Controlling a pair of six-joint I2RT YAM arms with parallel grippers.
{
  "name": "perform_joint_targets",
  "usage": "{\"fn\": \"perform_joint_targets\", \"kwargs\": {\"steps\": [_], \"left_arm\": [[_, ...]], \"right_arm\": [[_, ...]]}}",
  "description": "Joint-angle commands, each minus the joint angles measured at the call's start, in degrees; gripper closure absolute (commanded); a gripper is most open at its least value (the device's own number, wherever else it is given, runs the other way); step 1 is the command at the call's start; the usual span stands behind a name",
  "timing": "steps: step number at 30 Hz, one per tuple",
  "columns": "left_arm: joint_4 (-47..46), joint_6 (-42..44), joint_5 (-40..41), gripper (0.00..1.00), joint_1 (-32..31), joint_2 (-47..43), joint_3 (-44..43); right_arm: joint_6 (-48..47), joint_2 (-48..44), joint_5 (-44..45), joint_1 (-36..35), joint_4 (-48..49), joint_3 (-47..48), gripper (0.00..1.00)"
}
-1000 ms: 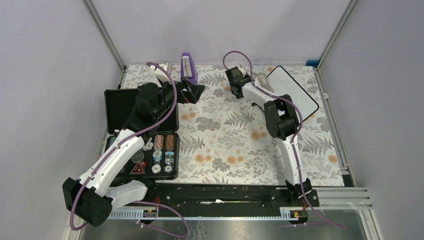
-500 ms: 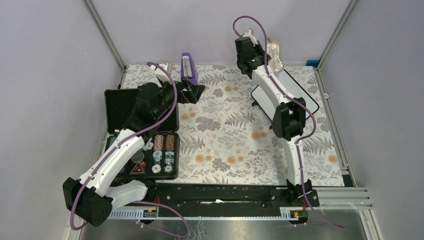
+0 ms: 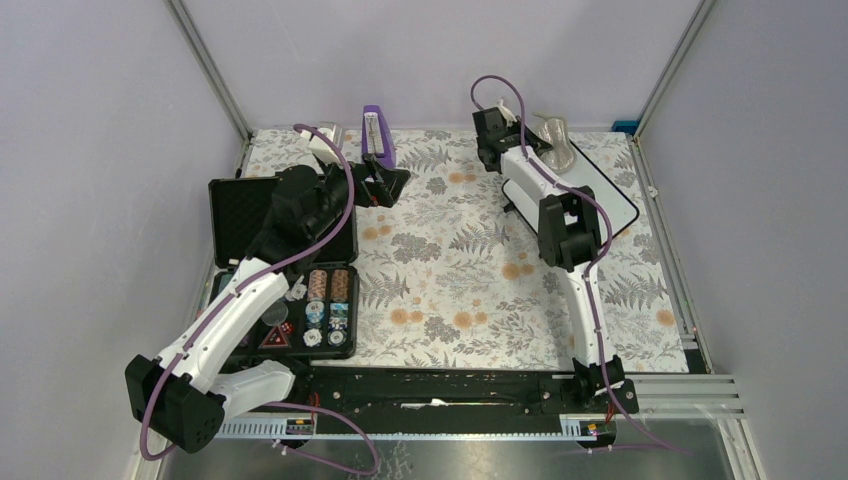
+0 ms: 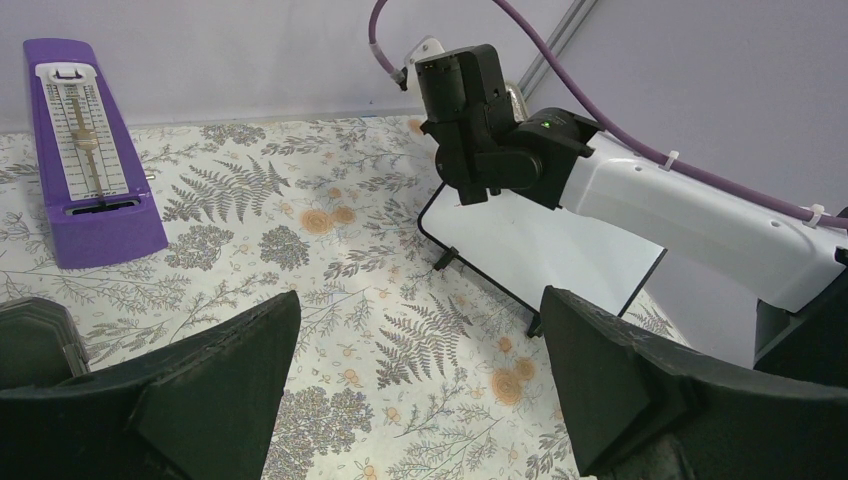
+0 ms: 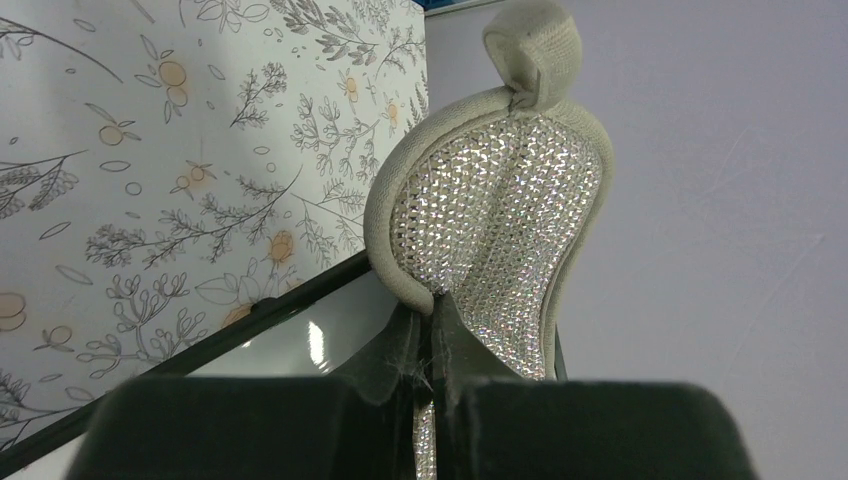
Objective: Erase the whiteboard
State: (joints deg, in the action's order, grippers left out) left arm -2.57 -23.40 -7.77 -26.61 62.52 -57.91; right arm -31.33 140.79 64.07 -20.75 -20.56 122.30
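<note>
The whiteboard [image 3: 608, 196] lies at the back right of the table, white with a thin black frame, and its visible surface is blank [image 4: 545, 245]. My right arm crosses over its left part. My right gripper [image 3: 530, 137] is at the board's far edge, shut on a silvery oval pad [image 3: 557, 136]. In the right wrist view the sparkling pad [image 5: 500, 210] sticks out from the shut jaws [image 5: 432, 325] above the board's corner [image 5: 290, 345]; I cannot tell whether it touches. My left gripper [image 3: 395, 185] hangs open and empty [image 4: 420, 310] over the cloth, well left of the board.
A purple metronome [image 3: 377, 135] stands at the back centre, also in the left wrist view [image 4: 85, 150]. An open black case of poker chips [image 3: 290, 290] lies at the left under my left arm. Grey walls close in the back and sides.
The right arm rose from the board's left end with the pad, swung up high at the back, then came down to the board's far edge. The left arm stayed put.
</note>
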Motion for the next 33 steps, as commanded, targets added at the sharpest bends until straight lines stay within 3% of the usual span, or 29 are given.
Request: {"fn": "perform_joint_targets", "kwargs": {"steps": [1, 9, 14, 18, 24, 29, 33], "left_arm": [[-2.18, 0.37, -0.51, 0.01, -0.28, -0.78, -1.61], [-2.29, 0.37, -0.54, 0.01, -0.28, -0.48, -1.59], [-2.27, 0.37, -0.57, 0.01, -0.28, -0.26, -1.55], [-2.27, 0.37, -0.62, 0.01, -0.28, 0.13, -1.58], [-2.28, 0.36, -0.73, 0.01, -0.28, 0.07, -1.56], [-2.24, 0.37, -0.43, 0.01, -0.28, -0.10, -1.57], [-2.18, 0.46, -0.36, 0.01, -0.28, -0.20, -1.57]], "right_arm": [[4.74, -0.66, -1.79, -1.41, -2.08, -4.51, 1.00], [9.26, -0.47, -8.96, -7.27, -3.39, -15.00, 1.00], [11.57, -1.70, -17.41, -10.23, -6.93, -14.52, 1.00], [13.50, -8.16, -20.67, -10.28, -7.41, -13.10, 1.00], [7.68, -12.56, -11.63, -9.48, -2.78, -9.31, 1.00], [1.72, -8.00, -0.63, -5.86, -0.72, -3.00, 1.00], [0.62, -4.47, 1.56, -3.06, -0.67, 0.57, 1.00]]}}
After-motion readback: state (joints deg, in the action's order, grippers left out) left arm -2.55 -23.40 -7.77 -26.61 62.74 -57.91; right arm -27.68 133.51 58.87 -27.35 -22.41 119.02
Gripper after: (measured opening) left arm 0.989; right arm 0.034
